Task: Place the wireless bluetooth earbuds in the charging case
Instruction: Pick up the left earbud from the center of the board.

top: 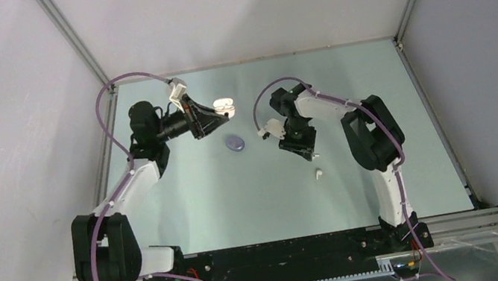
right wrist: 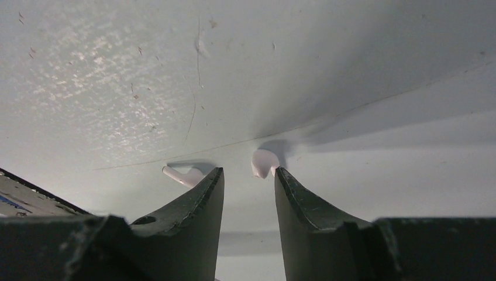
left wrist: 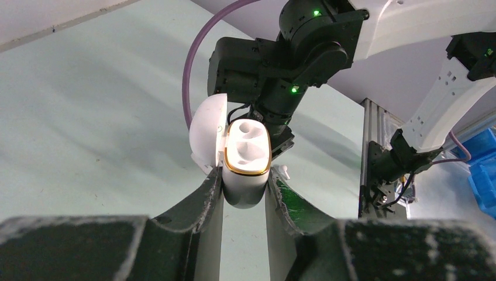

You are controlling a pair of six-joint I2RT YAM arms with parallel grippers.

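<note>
My left gripper (left wrist: pixel 245 178) clamps the open white, gold-rimmed plastic charging case (left wrist: pixel 247 149). Nothing sits in it, so no insertion is done. My right gripper (right wrist: pixel 248 175) hangs parted and empty. A tiny white plastic earbud (right wrist: pixel 264 163) and a second white earbud (right wrist: pixel 182 174) lie on the table (right wrist: pixel 362 82) just beyond its tips.

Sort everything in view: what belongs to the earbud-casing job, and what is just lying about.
Job:
open white case, clamped in the left gripper
white earbud and second earbud on the table, by the open right gripper

Lying about:
closed purple case
blue bin off the table
metal frame post
</note>
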